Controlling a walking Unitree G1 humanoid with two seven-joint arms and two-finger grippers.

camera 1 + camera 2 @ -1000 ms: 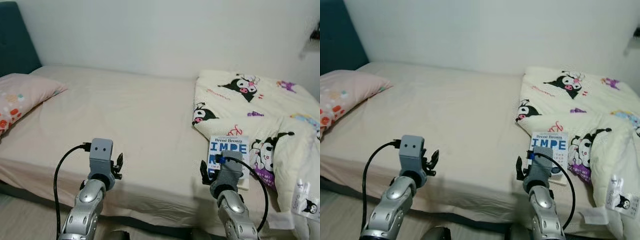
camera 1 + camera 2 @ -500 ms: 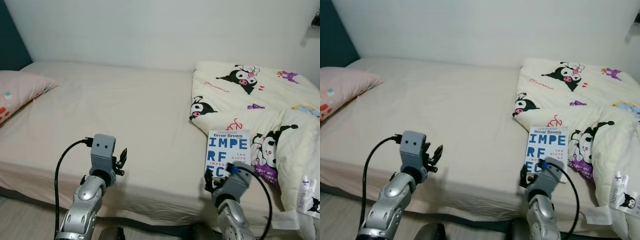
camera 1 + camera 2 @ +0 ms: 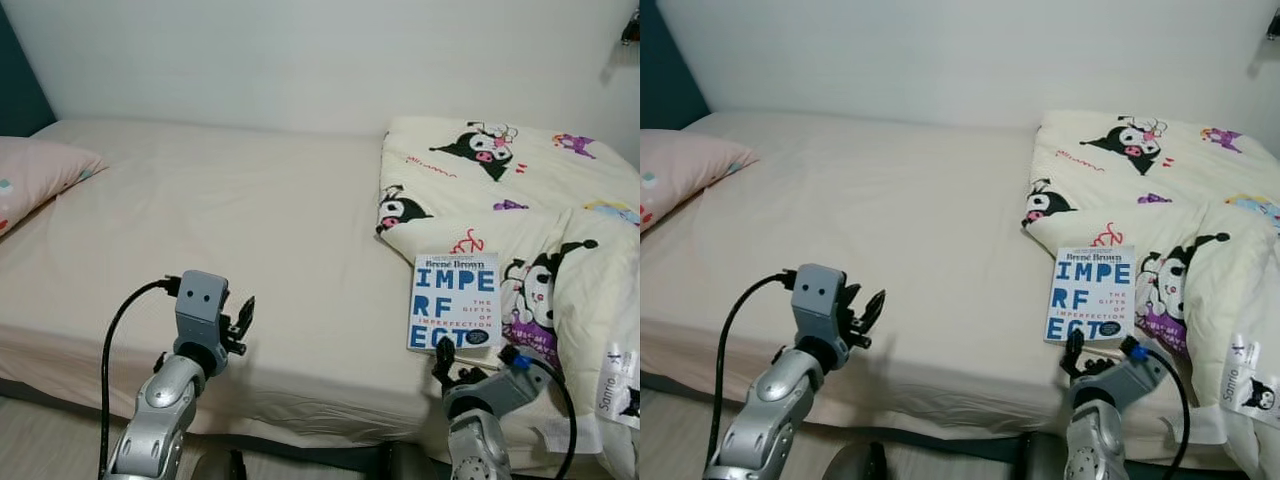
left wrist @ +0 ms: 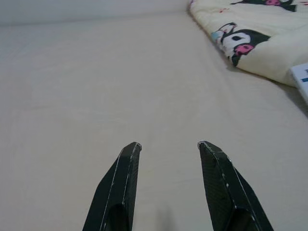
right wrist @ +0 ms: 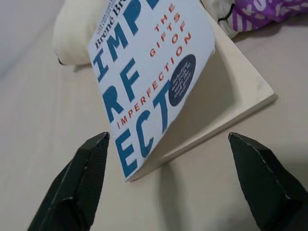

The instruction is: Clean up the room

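Note:
A white paperback book [image 3: 453,301] with blue letters lies on the bed [image 3: 220,220], its far edge against the cartoon-print quilt [image 3: 520,190]. Its front cover is lifted a little in the right wrist view, book [image 5: 159,82]. My right gripper [image 3: 452,361] sits low at the bed's near edge just before the book's near end, open wide, with fingers [image 5: 79,173] spread to either side of the book's near edge and not touching it. My left gripper [image 3: 243,322] hovers open over the bare sheet near the front edge, fingers [image 4: 120,183] empty.
A pink patterned pillow [image 3: 35,180] lies at the bed's left end by a dark teal headboard [image 3: 18,85]. The quilt is heaped over the bed's right side. A white wall runs behind. Floor shows below the mattress edge.
The camera has swung rightward and the scene shifted left. My right gripper dropped back from over the book's lower part to just below its near edge, uncovering the cover. The left gripper shifted sideways at about the same height.

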